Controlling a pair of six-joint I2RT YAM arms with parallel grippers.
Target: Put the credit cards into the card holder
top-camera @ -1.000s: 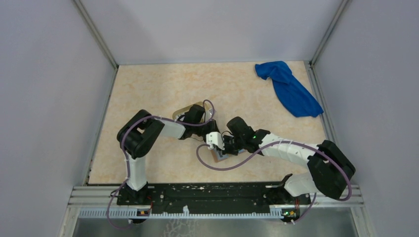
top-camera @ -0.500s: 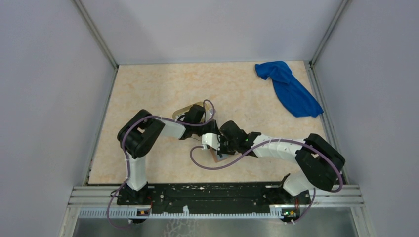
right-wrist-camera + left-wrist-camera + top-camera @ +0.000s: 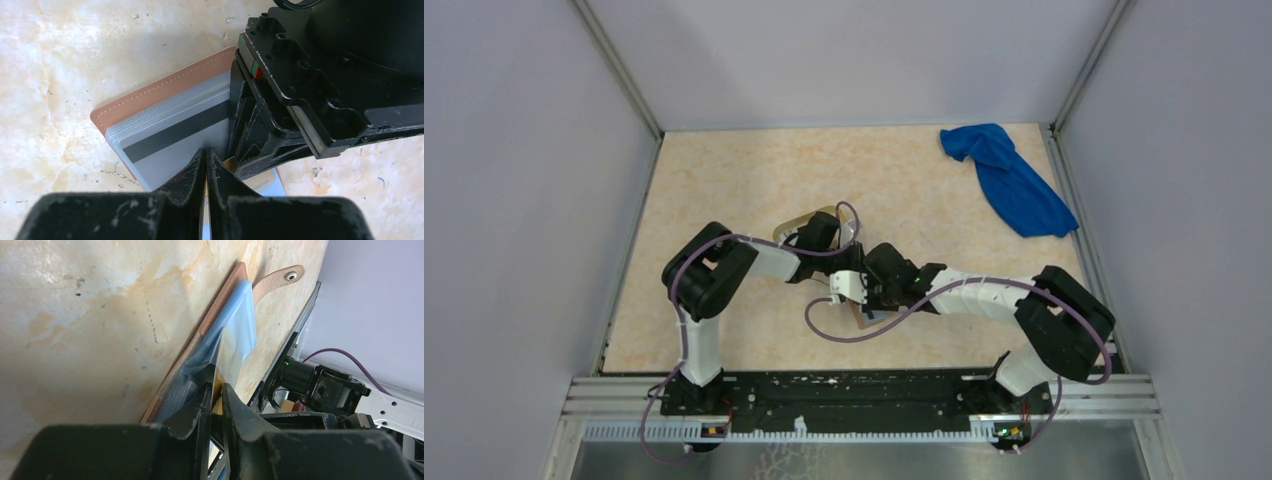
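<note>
The tan card holder (image 3: 165, 90) lies open on the table, mostly hidden under both grippers in the top view (image 3: 864, 318). A grey credit card (image 3: 170, 145) with a black stripe lies flat on its grey-blue slots. My left gripper (image 3: 216, 386) is at the holder's edge (image 3: 200, 340), shut on a yellow-orange card (image 3: 231, 347); that card also shows in the right wrist view (image 3: 265, 182). My right gripper (image 3: 206, 150) is shut, its tips over the grey card's near edge, right beside the left fingers (image 3: 250, 130). In the top view the two grippers (image 3: 861, 298) meet.
A blue cloth (image 3: 1014, 185) lies at the far right corner. A pale oval tray (image 3: 796, 222) sits partly under the left arm. A strap with a snap (image 3: 277, 280) sticks out from the holder. Grey walls close in both sides and the back.
My right arm has lowered its gripper a little, still beside the left gripper over the card holder. The left arm has stayed put.
</note>
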